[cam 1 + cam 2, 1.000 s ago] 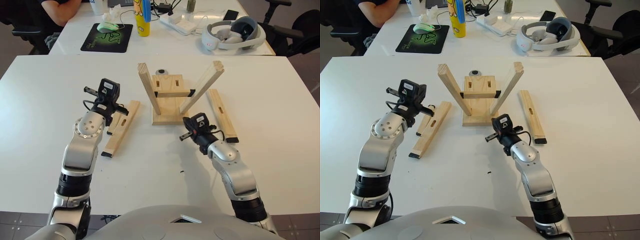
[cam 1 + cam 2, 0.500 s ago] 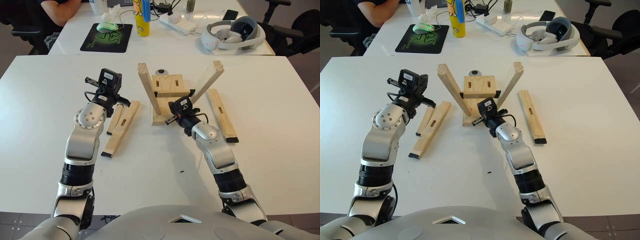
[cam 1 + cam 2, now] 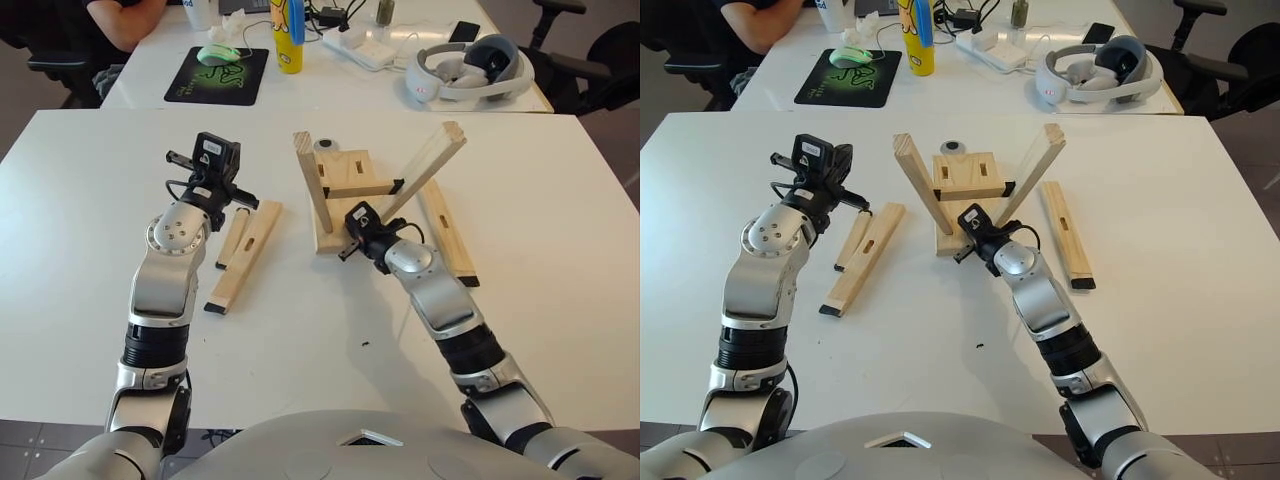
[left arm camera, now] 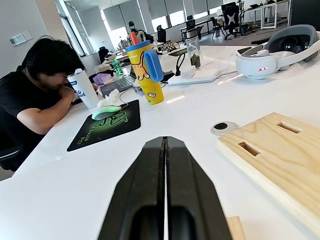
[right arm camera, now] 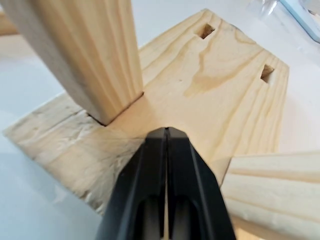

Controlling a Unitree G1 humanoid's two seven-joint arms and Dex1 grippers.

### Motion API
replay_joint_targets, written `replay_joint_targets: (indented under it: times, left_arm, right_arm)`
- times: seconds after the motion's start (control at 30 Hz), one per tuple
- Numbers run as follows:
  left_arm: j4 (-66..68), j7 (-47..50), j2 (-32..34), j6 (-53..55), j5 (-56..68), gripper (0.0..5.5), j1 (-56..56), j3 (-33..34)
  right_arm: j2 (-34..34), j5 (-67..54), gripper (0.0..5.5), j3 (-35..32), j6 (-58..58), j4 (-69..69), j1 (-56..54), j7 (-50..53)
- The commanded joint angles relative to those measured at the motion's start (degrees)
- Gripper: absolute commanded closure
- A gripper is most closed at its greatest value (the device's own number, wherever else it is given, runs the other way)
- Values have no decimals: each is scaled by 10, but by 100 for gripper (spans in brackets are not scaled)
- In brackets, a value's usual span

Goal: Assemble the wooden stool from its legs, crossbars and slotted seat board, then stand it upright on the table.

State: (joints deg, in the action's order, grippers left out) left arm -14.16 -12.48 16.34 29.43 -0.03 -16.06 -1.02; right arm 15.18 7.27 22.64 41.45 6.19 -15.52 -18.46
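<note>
Surface: White surface [image 3: 90, 190] is carrying the stool parts, with a mouse mat [image 3: 215, 75] and a headset [image 3: 470, 70] lying on the desk behind.
Right end effector: The right end effector [image 5: 166, 132] is clenching on nothing. It is pointing down at the near part of the slotted seat board [image 5: 220, 75], just beside the foot of the left leg [image 5: 85, 55]. Whether the tip is touching the wood cannot be told.
Seat board: It is lying flat near the middle of the surface. The left leg and the right leg [image 3: 430, 172] are rising from it and splaying apart, and a crossbar [image 3: 358, 188] is bridging them. Two slots at its far end are standing unfilled.
Left end effector: The left end effector [image 4: 165, 142] is also clenching on nothing, hanging above the surface beside a loose slotted leg [image 3: 245, 255] and a short crossbar [image 3: 232, 238].
Other part: A second loose leg [image 3: 447, 235] is lying just right of the board.
Step in hand: Probably steadying or nudging the half-built frame before the next leg goes in.
Doing it well: Pushing the frame sideways to the right, clear of both leg feet, is likely keeping the joints seated. A harder shove risks levering a leg out of its slot.
</note>
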Motion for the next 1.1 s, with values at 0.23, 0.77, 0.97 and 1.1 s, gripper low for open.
replay_joint_targets:
  times: [0.23, 0.77, 0.97, 1.1]
  left_arm:
    - [-18, 7, -3, 4, 0, 548, 18, 6]
    - [13, -23, 18, -9, 6, 548, -3, 12]
    - [-1, -12, 10, -7, 4, 548, 12, 12]
    - [3, -12, 5, -8, 3, 548, 7, 6]
  right_arm:
    - [26, -82, 550, 11, 142, 58, 116, -78]
    - [8, -134, 550, -67, 176, 90, 112, -27]
    - [161, -83, 550, 3, 112, 60, 57, -97]
    - [231, 4, 550, 63, -26, -15, -11, -127]
